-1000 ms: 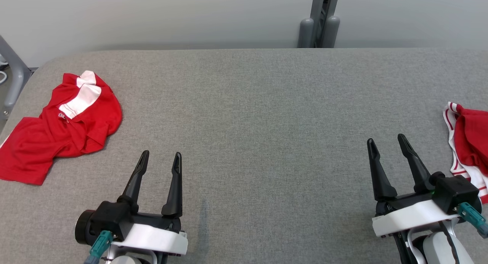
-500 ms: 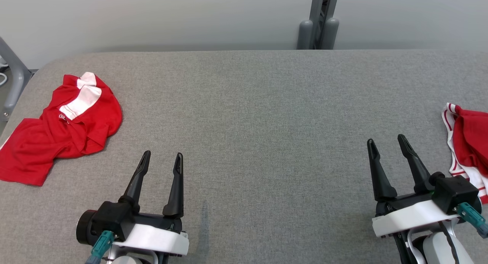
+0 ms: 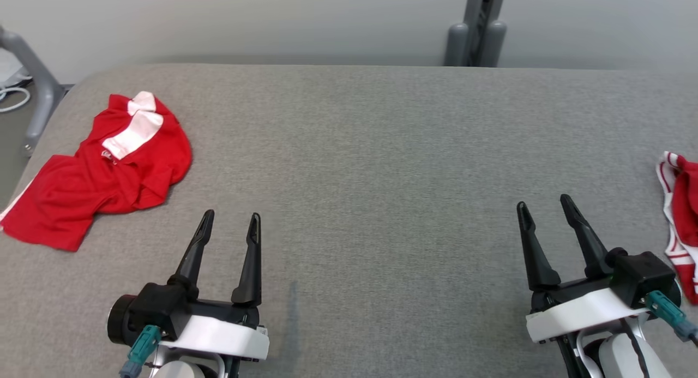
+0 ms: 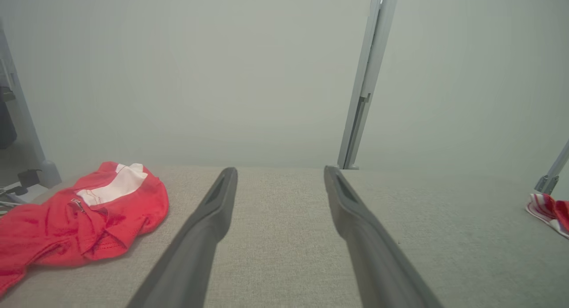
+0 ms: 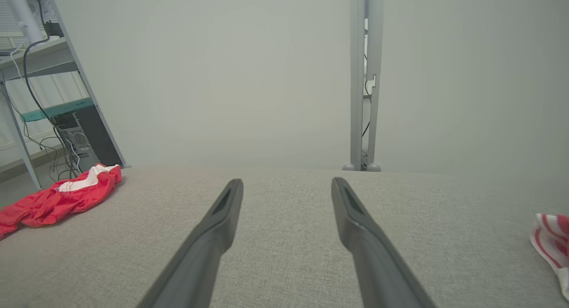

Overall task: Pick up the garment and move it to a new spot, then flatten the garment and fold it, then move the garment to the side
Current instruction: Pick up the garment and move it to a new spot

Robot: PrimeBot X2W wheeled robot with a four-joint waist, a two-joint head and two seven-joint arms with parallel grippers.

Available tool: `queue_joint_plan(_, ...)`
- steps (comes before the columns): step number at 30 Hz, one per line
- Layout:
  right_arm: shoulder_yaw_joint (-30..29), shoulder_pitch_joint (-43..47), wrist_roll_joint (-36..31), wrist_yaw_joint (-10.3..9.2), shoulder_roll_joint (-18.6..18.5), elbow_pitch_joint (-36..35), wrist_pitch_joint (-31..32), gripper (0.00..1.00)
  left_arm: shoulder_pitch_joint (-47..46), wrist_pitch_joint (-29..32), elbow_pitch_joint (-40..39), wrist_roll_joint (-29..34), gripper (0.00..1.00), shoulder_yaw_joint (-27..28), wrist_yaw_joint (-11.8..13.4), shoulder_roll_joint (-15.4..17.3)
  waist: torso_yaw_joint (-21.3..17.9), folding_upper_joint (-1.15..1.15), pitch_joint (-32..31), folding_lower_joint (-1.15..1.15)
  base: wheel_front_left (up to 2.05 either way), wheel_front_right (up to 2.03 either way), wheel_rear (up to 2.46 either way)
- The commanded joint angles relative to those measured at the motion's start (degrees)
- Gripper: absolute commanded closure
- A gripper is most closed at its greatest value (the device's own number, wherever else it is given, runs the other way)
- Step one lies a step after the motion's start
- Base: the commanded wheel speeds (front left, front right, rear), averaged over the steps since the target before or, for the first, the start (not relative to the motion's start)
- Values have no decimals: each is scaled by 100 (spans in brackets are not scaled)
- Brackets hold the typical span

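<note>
A crumpled red garment (image 3: 98, 173) with a white collar patch lies at the far left of the grey table; the wrist views show it too (image 4: 84, 210) (image 5: 62, 197). My left gripper (image 3: 229, 225) hovers open over the table's front left, to the right of that garment and apart from it, nothing between its fingers. At the front right my right gripper (image 3: 541, 206) stands open and empty. In each wrist view, that arm's own gripper (image 4: 280, 170) (image 5: 286, 181) shows wide apart.
A second red garment with white striped trim (image 3: 679, 214) lies at the table's right edge, close to the right gripper. A grey post (image 3: 480, 26) stands behind the table's far edge. A metal frame leg (image 3: 32, 78) and shelving with cables (image 5: 49, 99) stand at the left.
The head camera has turned a little to the left, so the whole picture shifted right. Neither gripper has changed its opening, and the garments lie as before.
</note>
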Motion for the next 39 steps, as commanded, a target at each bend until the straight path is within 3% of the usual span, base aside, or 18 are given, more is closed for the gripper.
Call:
queue_joint_plan(1, 49, -34, -18, -2, -42, -11, -26, 0, -69, -10, 6, -18, 0, 46, 24, 21, 118, 0, 33, 0, 0, 0, 0)
queue_joint_plan(18, 453, 45, 132, -2, -157, 199, -26, 0, 201, -10, 34, -30, 0, 203, 53, 21, 1553, 0, -204, 0, 0, 0, 0)
queue_joint_plan(30, 573, 108, 189, -2, -99, 272, -26, 0, 335, -11, 30, 36, 0, 267, 43, 20, 2037, 0, -380, 0, 0, 0, 0)
queue_joint_plan(39, 610, 121, 238, -2, -43, 337, -26, 0, 419, -10, 47, 60, 0, 365, 39, 20, 2081, 0, -511, 0, 0, 0, 0)
